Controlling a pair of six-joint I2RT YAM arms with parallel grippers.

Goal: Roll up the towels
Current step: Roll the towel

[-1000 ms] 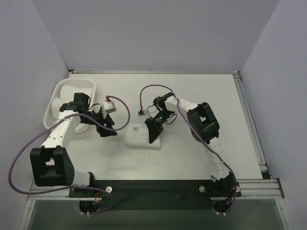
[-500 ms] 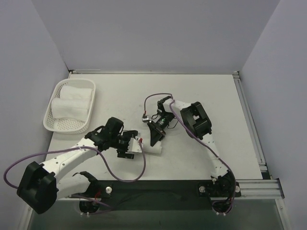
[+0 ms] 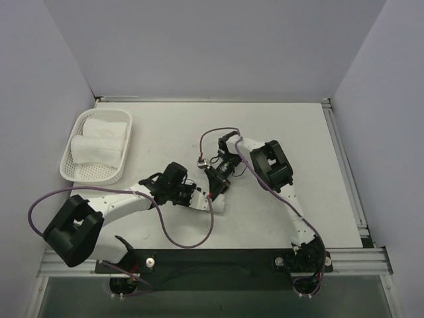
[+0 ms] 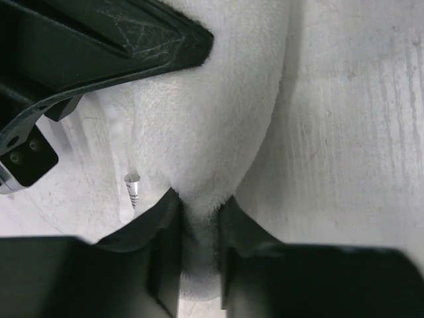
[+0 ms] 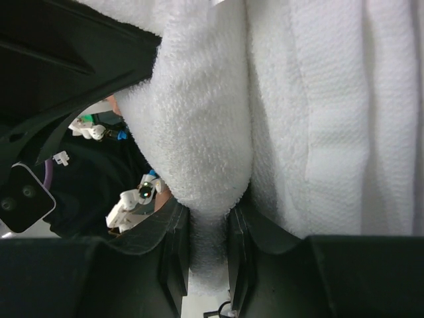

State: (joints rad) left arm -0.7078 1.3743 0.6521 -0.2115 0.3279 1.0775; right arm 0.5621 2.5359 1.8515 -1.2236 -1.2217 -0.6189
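The left gripper (image 4: pixel 199 200) pinches a fold of the towel (image 4: pixel 212 119). The right gripper (image 5: pixel 209 208) clamps another fold.

The table (image 3: pixel 285 126) is a flat, matte off-white slab that fills most of the top view. Seen close from the left wrist, its surface (image 4: pixel 358 132) shows faint, fine streaks. Three plain walls enclose it: the far wall (image 3: pixel 212 46) and the left wall (image 3: pixel 33 99) and right wall (image 3: pixel 397 132), all a pale lavender-grey and unmarked. A thin metal strip (image 3: pixel 212 99) runs along the far edge, and an aluminium rail (image 3: pixel 344 165) along the right edge. Another aluminium rail (image 3: pixel 351 257) crosses the near edge beside a black panel (image 3: pixel 218 258). Nearer still lies a dull grey-green surface (image 3: pixel 218 298). The light is even and soft, with only faint shadows.
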